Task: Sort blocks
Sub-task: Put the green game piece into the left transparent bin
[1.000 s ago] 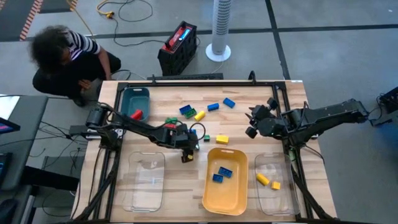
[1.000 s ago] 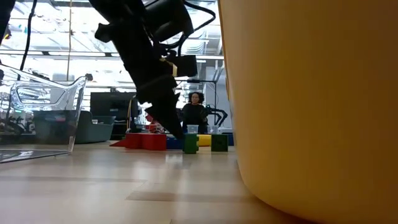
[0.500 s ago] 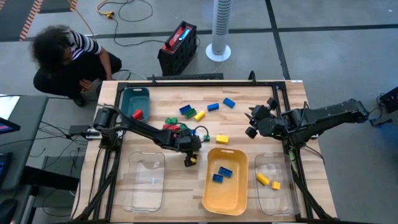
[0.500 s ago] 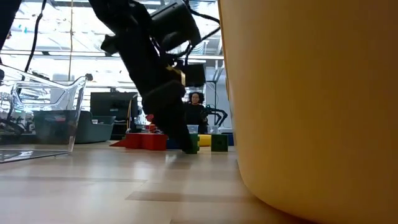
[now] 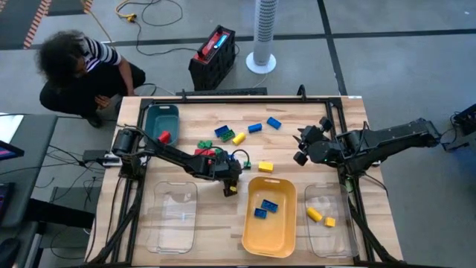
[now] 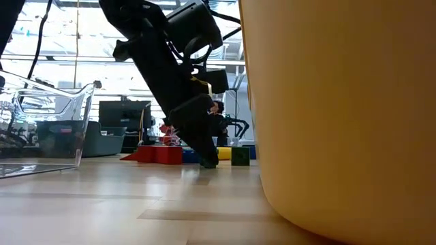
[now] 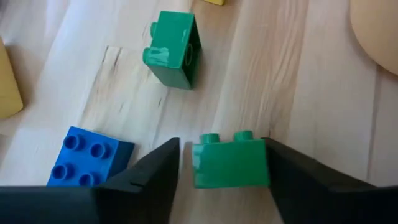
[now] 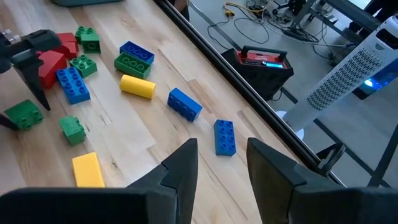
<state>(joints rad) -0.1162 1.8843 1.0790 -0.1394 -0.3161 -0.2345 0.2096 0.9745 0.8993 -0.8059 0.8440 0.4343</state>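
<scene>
Beside the yellow tray (image 5: 269, 216), the left gripper (image 7: 219, 163) had descended within the last second, its open fingers now bracketing a green block (image 7: 229, 164), not yet clamped; grasp pending.

Your 2 arms: dark, jointed | left claw (image 7: 217, 180): black flat-sided fingers (image 7: 140, 183) | right claw (image 8: 221, 165): matching black fingers | thin black cables on the left arm

L gripper (image 7: 221, 163) moved fwd, lower, fingers now astride green block (image 7: 230, 163)
</scene>
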